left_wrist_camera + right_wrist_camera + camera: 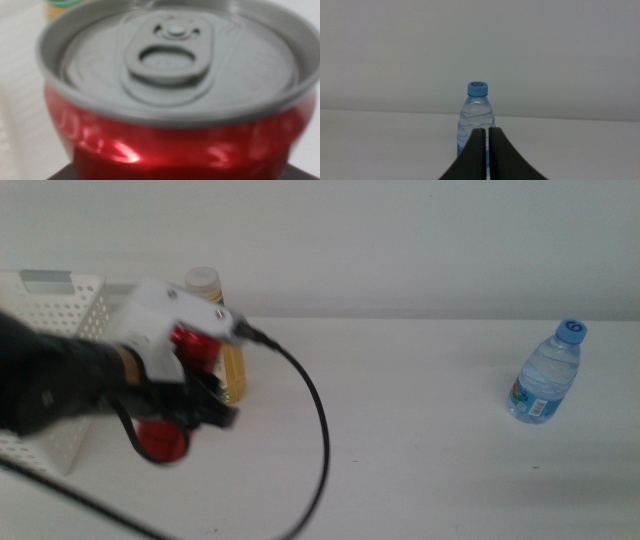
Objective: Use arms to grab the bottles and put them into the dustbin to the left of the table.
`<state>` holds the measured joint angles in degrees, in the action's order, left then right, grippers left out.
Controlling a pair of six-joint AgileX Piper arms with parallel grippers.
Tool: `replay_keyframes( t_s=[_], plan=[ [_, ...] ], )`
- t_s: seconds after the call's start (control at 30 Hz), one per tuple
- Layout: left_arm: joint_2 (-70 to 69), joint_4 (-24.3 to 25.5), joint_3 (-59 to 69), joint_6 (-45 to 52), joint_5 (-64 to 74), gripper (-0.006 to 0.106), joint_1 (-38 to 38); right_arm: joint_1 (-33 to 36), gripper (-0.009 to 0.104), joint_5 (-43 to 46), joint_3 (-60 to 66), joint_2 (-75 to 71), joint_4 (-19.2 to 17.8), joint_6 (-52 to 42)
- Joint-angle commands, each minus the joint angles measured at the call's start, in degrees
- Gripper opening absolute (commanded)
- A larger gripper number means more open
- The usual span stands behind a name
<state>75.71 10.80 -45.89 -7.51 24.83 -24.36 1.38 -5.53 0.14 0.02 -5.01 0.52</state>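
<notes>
My left gripper (188, 406) is shut on the red soda can (164, 442), holding it tilted above the table (420, 450), just right of the white dustbin (62, 302). In the left wrist view the can (170, 90) fills the picture, grey lid and pull tab facing the camera. The yellow juice bottle (233, 370) stands upright right behind the gripper. The blue-capped water bottle (545, 375) stands upright at the far right. My right gripper (487, 150) is shut and empty, out of the middle view, with the water bottle (476, 117) some way beyond its tips.
A thick black cable (321, 425) loops from the left arm's wrist down to the picture's bottom edge. A plain white wall rises behind the table's far edge.
</notes>
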Motion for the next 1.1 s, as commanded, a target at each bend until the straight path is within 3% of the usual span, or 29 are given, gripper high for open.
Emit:
replay_keyframes(
  t_s=[0.0, 0.23, 0.4, 0.63, 1.07],
  plan=[
    [-0.75, -0.2, -4.69, 0.62, 6.3, 0.033, 2.2, -0.3, -0.002, 0.39, 1.99, -2.15, -0.37, -0.19],
    [-0.27, -5.95, -14.25, 10.01, 21.78, 0.027, 13.18, -0.3, -0.002, 0.39, 1.99, -2.15, -0.37, -0.19],
    [0.69, -12.41, -18.76, 19.22, 26.7, 0.02, 22.24, -0.3, -0.002, 0.39, 1.99, -2.15, -0.37, -0.19],
    [7.73, -17.31, -25.74, 25.68, 34.71, 0.012, 32.3, -0.3, -0.002, 0.39, 1.99, -2.15, -0.37, -0.19],
    [24.45, -14.64, -46.63, 30.5, 48.02, 0.004, 37.99, -0.3, -0.002, 0.39, 1.99, -2.15, -0.37, -0.19]
  ],
)
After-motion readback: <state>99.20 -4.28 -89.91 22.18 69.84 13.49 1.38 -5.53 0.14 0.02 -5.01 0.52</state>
